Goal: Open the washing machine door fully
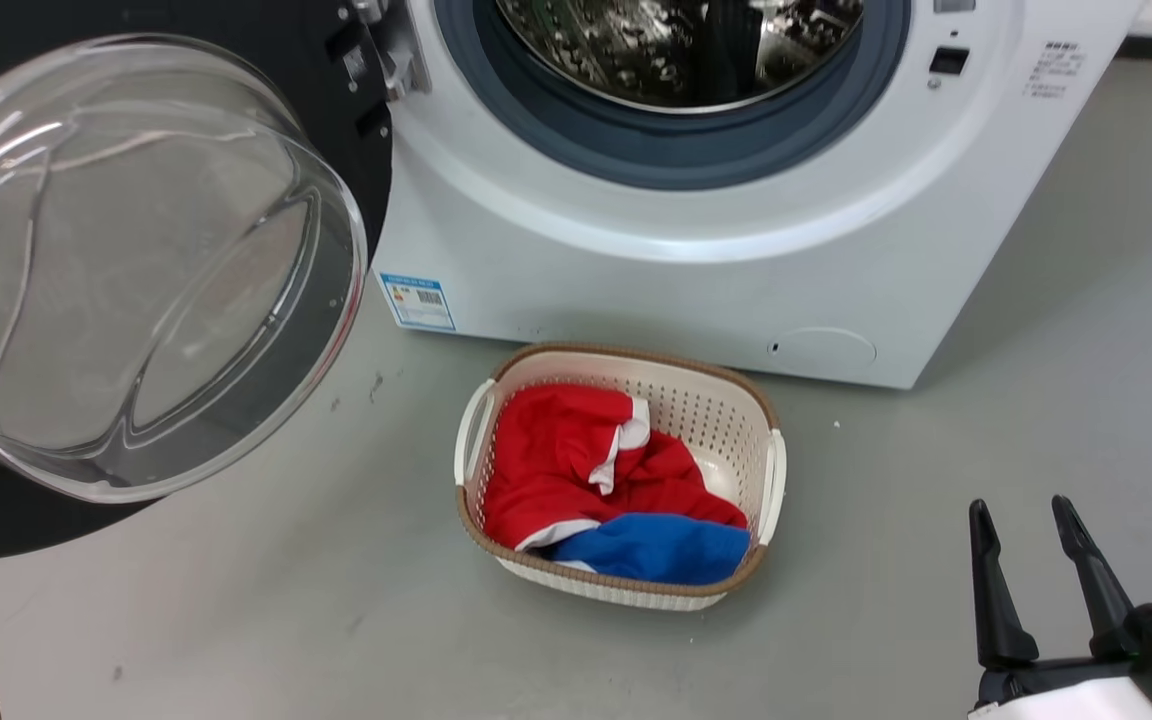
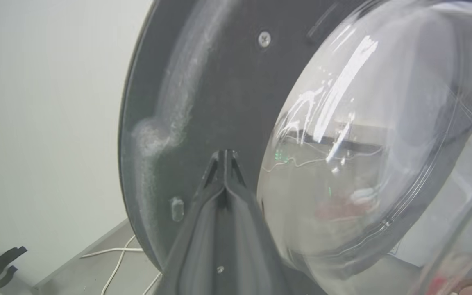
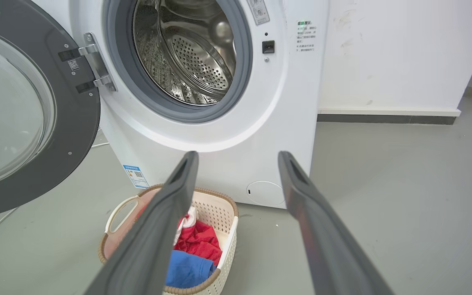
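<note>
Door: the large round glossy black washing machine door (image 1: 136, 270), with its bulging clear glass bowl, is seen standing wide open at the left of the machine, inner face turned out. Its lower black edge hangs clear of the floor.
Left gripper: the left gripper (image 2: 224, 152) is seen with its fingers pressed together and nothing between them. The tips are aimed at the door's dark inner face, just left of the glass bowl; contact cannot be told.
Behind door: a thin white cable (image 2: 113, 254) is noted lying on the floor beyond the door's outer edge.
Hinge: the door is carried by a metal hinge (image 3: 96, 67) at the left edge of the opening.
Machine: the white front-loading washing machine (image 1: 636, 280) is open, with the grey rubber ring (image 1: 676, 150) and the steel drum (image 1: 676, 50) exposed.
Obstruction: a cream perforated plastic basket (image 1: 636, 352) is set on the floor near the machine's front, right of the door and apart from it. A red cloth (image 1: 556, 450) and a blue cloth (image 1: 656, 545) lie in it.
Open room: the grey floor (image 1: 1036, 350) right of the basket is bare up to a white wall (image 3: 383, 53).
Right gripper: the right gripper (image 1: 1020, 503) is held with fingers spread, nothing gripped, well apart from door and basket.
</note>
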{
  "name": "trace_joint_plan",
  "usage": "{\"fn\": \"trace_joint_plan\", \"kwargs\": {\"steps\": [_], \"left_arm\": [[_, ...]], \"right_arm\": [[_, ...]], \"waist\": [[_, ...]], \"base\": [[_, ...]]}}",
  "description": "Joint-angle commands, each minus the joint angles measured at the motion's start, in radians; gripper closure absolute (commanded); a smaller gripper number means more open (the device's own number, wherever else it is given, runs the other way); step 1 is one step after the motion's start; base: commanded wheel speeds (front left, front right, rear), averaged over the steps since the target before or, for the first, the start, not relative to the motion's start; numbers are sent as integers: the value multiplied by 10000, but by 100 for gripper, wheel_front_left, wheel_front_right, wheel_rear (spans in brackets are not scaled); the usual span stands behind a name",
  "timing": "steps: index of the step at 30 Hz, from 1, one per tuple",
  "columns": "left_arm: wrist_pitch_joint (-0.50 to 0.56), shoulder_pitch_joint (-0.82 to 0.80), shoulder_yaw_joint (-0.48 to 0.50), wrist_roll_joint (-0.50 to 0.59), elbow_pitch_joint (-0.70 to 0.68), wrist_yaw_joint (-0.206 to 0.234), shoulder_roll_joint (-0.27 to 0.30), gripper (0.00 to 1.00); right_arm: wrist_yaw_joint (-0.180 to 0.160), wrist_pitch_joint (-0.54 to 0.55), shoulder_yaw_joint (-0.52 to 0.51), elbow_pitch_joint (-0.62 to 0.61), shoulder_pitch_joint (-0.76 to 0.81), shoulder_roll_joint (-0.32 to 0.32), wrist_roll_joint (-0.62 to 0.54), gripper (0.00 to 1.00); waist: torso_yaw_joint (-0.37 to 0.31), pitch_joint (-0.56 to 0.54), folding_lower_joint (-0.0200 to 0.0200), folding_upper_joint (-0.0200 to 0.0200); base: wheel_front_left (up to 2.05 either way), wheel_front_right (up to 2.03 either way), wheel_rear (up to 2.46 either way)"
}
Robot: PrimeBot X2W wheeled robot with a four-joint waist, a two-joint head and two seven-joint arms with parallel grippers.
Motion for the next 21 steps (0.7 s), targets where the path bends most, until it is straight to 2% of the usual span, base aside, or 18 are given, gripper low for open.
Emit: {"fn": "trace_joint_plan", "kwargs": {"steps": [1, 7, 8, 9, 10, 16, 21], "left_arm": [[-26, 266, -55, 183, -566, -69, -146, 100], [-25, 753, -549, 565, -2234, -274, -623, 100], [-25, 858, -688, 634, -2501, -325, -726, 74], [-26, 912, -826, 673, -2810, -348, -794, 10], [-26, 983, -963, 697, -3075, -407, -862, 0], [-26, 1483, -2056, 910, -4132, -562, -1415, 0], [-26, 1804, -2848, 1102, -4499, -568, -1866, 0]], "right_arm": [[-2, -18, -37, 4, 170, 18, 53, 0], [-2, -18, -77, -19, 433, 18, 153, 0], [-2, -18, -80, -15, 482, 18, 168, 0], [-2, -18, -76, -5, 525, 18, 200, 0], [-2, -18, -65, 3, 572, 18, 220, 0], [-2, -18, 8, -28, 701, 18, 280, 0], [-2, -18, 2, -117, 698, 16, 281, 0]], "waist": [[33, -364, 0, 0], [42, -861, 0, 0], [38, -947, 0, 0], [30, -1035, 0, 0], [17, -1105, 0, 0], [-104, -1306, 0, 0], [-310, -1341, 0, 0]], "base": [[0, 0, 0], [0, 0, 0], [0, 0, 0], [0, 0, 0], [0, 0, 0], [0, 0, 0], [0, 0, 0]]}}
